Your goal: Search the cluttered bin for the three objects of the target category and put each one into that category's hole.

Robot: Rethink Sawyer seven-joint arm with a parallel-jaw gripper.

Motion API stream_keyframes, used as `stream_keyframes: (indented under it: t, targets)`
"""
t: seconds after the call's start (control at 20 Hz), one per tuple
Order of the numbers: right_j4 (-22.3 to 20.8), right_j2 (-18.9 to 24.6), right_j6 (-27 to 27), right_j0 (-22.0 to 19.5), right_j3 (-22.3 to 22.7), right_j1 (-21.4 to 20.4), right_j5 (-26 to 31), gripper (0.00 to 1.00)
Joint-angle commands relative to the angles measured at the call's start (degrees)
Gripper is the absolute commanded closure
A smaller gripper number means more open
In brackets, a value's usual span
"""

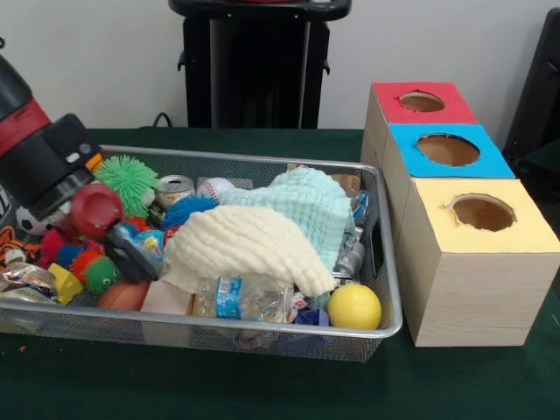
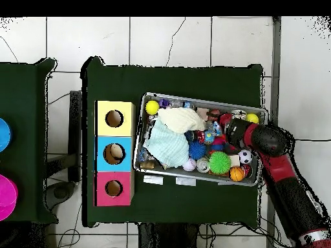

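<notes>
While the arm reached into the left part of the frame in the front view, the hand (image 1: 129, 252) sat low among the clutter at the left end of the bin (image 1: 262, 159), and we could not tell whether it was released or clenched on anything, since toys crowded round it. We judged the step in hand to be the search for a plush animal. An orange, black-striped patch at the far left edge (image 1: 7, 236), just beside the arm, may have been the tiger, but too little showed to be sure. No tan plush showed in either view.

To do this well, we would have kept the hand away from the spiky green ball (image 1: 129, 179) and the tin can (image 1: 175, 189), worked toward that striped patch, and lifted or nudged the cream cloth (image 1: 245, 249) and the mint cloth (image 1: 302, 203), which could have hidden the other toys.

The front view showed the hand's depth in the pile. The overhead view showed the hand (image 2: 226, 127) at the right end of the bin (image 2: 194, 102), with the red-topped hole (image 2: 114, 188) well apart at the lower left, beyond the bin's whole length on the counter (image 2: 181, 206); there the arm covered the striped patch
</notes>
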Motion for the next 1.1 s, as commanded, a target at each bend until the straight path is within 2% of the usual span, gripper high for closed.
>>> stream_keyframes:
  t: [0.05, 0.25, 0.35, 0.45, 0.6, 0.65, 0.7, 0.8, 0.95, 1.1]
  targets:
    - [-5.44, 5.95, -12.89, 2.44, 6.55, 7.72, -1.72, 0.00]
    - [-5.41, 7.23, -9.78, 1.91, 8.56, 7.97, -1.16, 0.00]
    - [-6.03, 7.20, -7.85, 1.92, 9.65, 6.37, -1.81, 0.00]
    - [-8.14, 6.01, -5.86, 2.73, 10.21, 2.82, -4.74, 0.00]
    - [-14.89, -0.54, -1.13, 6.95, 7.85, -7.32, -12.44, 0.00]
    - [-16.28, -2.29, -0.31, 8.06, 6.58, -9.81, -13.06, 0.00]
    - [-18.60, -6.11, 1.29, 10.57, 3.55, -14.60, -13.22, 0.00]
    - [-21.33, -12.10, 4.47, 14.65, -0.05, -20.18, -11.85, 0.00]
    - [-22.99, -17.62, 6.40, 18.37, -3.56, -23.22, -7.75, 0.00]
    - [-24.42, -21.40, 5.90, 20.75, -6.95, -23.91, -3.79, 0.00]
